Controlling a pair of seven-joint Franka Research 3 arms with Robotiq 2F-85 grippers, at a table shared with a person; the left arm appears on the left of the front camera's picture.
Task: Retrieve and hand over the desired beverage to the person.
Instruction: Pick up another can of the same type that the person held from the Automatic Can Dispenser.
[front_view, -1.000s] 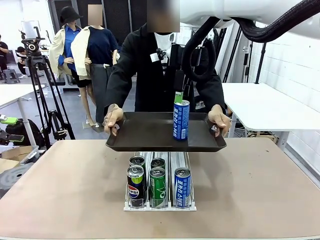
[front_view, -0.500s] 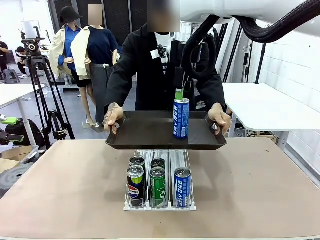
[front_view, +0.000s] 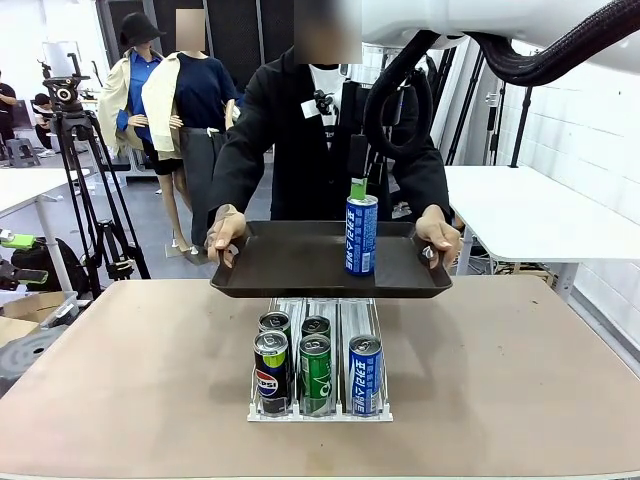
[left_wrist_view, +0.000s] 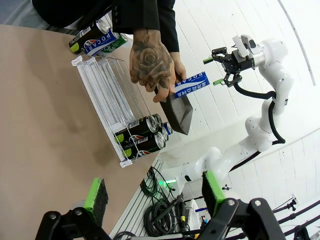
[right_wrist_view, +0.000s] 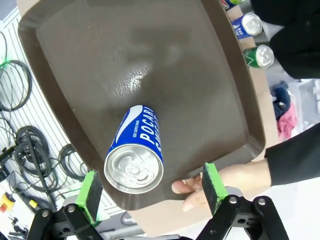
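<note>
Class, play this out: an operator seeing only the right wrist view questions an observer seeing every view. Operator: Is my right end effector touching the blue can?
Observer: No. The left wrist view shows the right end effector open and apart from the blue can.
Operator: Is the tray resting on the table?
Observer: No. In front view the person holds the tray by both ends, in the air above the can rack.

Blue/white Pocari can (front_view: 361, 235) stands upright on dark tray (front_view: 290, 265), right of ctr. Person (front_view: 300, 140), black open jkt over white tee, at far side of table (front_view: 150, 370), holds tray level by both ends.
</note>
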